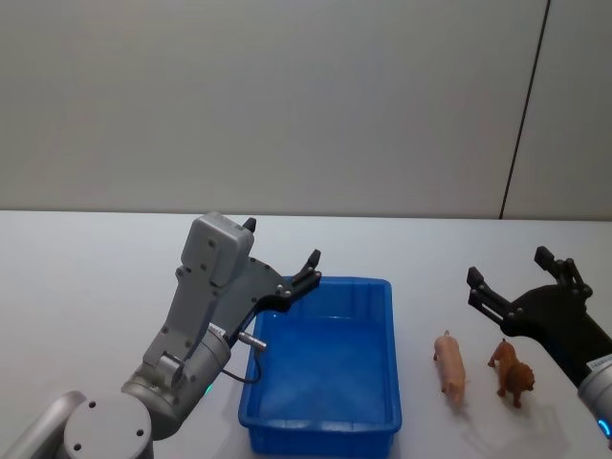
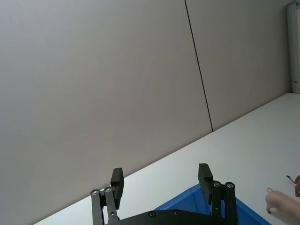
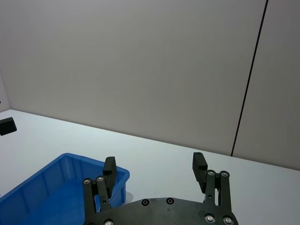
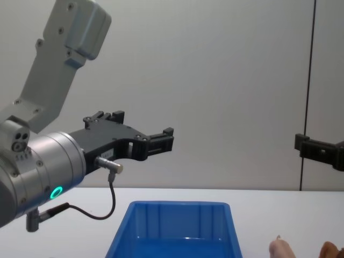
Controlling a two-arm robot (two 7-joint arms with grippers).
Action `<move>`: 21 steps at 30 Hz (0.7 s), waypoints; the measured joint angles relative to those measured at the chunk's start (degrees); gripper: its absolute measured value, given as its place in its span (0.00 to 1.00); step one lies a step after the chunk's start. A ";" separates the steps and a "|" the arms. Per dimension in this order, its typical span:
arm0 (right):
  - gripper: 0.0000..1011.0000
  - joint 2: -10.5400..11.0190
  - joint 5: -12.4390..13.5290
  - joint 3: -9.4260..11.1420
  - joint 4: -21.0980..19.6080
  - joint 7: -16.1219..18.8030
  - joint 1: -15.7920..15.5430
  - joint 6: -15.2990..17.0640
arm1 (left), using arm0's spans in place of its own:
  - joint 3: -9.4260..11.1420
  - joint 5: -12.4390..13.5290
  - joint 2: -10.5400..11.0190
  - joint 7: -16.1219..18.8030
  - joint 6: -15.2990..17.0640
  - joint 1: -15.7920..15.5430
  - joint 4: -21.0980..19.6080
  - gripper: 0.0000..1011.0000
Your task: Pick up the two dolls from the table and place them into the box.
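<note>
The blue box sits on the white surface closest to the robot, its inside bare. At the box's 3 o'clock, just beside its right wall but not touching it, is the pink doll, its body running near to far. The brown doll is at the pink one's 3 o'clock, near it, with a slim gap of surface between them.

Beyond the dolls, at about their 12 o'clock, hangs the right pincer, spread wide and holding nothing. The chest camera puts it well above the surface. The left pincer, likewise wide open and empty, hovers high at the box's 11 o'clock, over the far left corner of the rim. A plain grey wall closes the scene.

The job appears to be at its opening step, since both dolls are on the surface and neither is in the box. The right arm looks better placed for the first pick. Its pincer would need to tip downward, drop over one doll and close across its narrow body. One finger would have to slip into the gap without knocking the neighbour. A carry toward 9 o'clock would then bring the doll over the box.
</note>
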 joint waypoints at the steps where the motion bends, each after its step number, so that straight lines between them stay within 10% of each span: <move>1: 0.99 0.00 0.00 0.00 0.00 0.00 0.00 0.00 | 0.00 0.00 0.00 0.00 0.00 0.00 0.00 0.99; 21: 0.99 -0.15 0.07 -0.06 -0.53 -5.05 -2.81 3.34 | 0.00 0.00 0.00 0.00 0.00 0.00 0.00 0.99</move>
